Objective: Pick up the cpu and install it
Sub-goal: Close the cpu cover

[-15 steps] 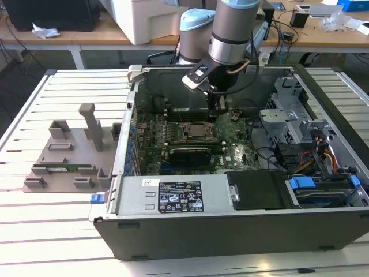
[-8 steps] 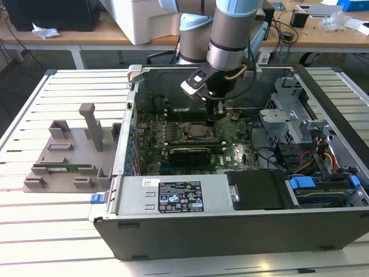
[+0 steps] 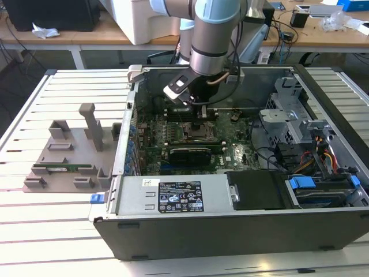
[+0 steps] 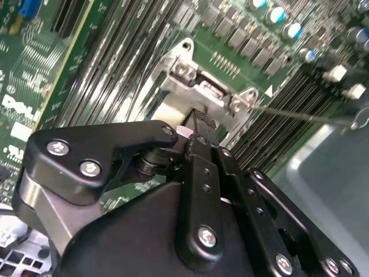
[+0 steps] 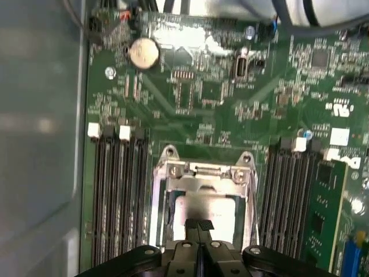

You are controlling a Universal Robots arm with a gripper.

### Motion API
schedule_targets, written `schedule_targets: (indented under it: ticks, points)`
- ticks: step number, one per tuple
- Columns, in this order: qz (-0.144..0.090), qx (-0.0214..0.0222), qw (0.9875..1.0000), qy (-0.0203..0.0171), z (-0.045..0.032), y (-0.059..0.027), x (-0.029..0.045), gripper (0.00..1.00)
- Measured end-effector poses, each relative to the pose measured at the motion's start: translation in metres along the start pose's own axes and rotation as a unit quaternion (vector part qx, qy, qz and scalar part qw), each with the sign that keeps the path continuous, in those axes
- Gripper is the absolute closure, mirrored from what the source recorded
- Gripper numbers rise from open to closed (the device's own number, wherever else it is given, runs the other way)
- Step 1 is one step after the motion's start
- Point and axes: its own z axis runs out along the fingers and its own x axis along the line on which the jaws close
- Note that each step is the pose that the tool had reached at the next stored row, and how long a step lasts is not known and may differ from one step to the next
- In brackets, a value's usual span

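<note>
1. The cpu [image 5: 210, 208] lies flat inside the socket [image 5: 203, 171], silvery top up, and appears seated.
2. The gripper [image 5: 199, 226] stands directly over the socket, fingers pressed together and pinching nothing, with the tips a little above the cpu, not touching it.
3. Memory slots [image 5: 118, 190] flank the socket closely, and the case wall [image 5: 40, 144] lies beyond them. The only open room is straight above the socket.

Silvery square cpu [image 5: 206, 206] flat within socket frame [image 5: 203, 171]
</note>
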Motion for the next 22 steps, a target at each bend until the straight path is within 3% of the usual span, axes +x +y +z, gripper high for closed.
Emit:
schedule_targets:
  ticks: [4, 9, 16, 18, 22]
  points:
    - [0.000, 0.0000, 1.0000, 0.0000, 0.0027, -0.0091, 0.0007, 0.89]
    - [0.000, 0.0000, 1.0000, 0.0000, 0.0042, -0.0117, 0.0008, 0.89]
    - [0.000, 0.0002, 1.0000, 0.0006, 0.0024, 0.0038, -0.0001, 0.89]
    - [0.000, 0.0009, 1.0000, 0.0008, -0.0026, 0.0104, -0.0007, 0.89]
    - [0.000, 0.0012, 1.0000, 0.0008, -0.0140, 0.0107, -0.0008, 0.89]
